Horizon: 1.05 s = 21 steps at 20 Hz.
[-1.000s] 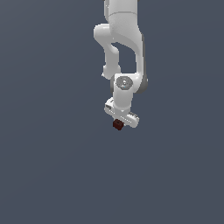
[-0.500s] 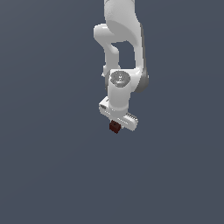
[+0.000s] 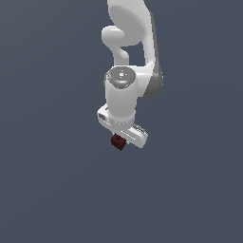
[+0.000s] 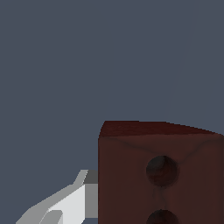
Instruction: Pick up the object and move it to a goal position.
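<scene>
Hanging from the top of the exterior view, the white Panda arm [image 3: 129,57] points its wrist down w/ the gripper [image 3: 119,140] at its lower end, roughly mid-frame. The object [image 3: 118,141], a tiny dark red-brown cube, sits directly under the white gripper body, touching it, much smaller than the hand. Fingers themselves aren't separable in the exterior view; the cube pokes out below the crossbar, slightly toward the exterior view's left of the bar's far end. In the wrist view the cube [image 4: 159,173] fills a big part of the pic, close to the cam, dark red-brown w/ two round dark holes in the facing side, one above the other, the lower one cut off by the frame edge. One white/grey finger [image 4: 72,200] lies flush against the cube's side there, touching it; the other finger isn't in the pic. So the hand reads as clamped on the cube, w/ contact confirmed on one side only. Background is flat blue-grey all around in both views; no surface edge or shadow shows, so can't tell if the cube rests on anything.
</scene>
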Tool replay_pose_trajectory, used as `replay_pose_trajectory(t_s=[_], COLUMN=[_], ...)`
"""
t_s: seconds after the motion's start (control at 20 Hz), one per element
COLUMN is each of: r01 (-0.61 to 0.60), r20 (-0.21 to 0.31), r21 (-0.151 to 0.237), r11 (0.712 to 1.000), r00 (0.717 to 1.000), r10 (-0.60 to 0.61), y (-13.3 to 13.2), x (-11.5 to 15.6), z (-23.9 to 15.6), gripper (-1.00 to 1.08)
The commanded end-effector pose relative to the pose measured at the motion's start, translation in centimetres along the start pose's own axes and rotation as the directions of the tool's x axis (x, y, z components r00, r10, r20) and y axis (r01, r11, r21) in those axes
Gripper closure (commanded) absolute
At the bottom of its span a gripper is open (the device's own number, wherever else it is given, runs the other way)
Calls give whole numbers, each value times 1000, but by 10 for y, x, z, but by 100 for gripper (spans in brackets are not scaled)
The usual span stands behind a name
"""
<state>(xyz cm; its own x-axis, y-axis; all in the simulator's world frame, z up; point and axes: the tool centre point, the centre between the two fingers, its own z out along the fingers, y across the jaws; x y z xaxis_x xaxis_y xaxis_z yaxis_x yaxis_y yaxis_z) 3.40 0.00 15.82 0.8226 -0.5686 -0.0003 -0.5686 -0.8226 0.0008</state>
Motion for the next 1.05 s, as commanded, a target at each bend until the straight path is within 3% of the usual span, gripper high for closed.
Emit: replay_pose_trajectory(t_s=[0.0, 0.45, 1.0], r01=[0, 1, 1], r20=[-1, -1, -1], r21=[1, 0, 0], r11=[1000, 1000, 1000], r00=[1000, 1000, 1000], r10=[0, -1, -1], y=[-3, -11, -14], x=[15, 49, 62], z=[-15, -48, -59], gripper=[108, 108, 108])
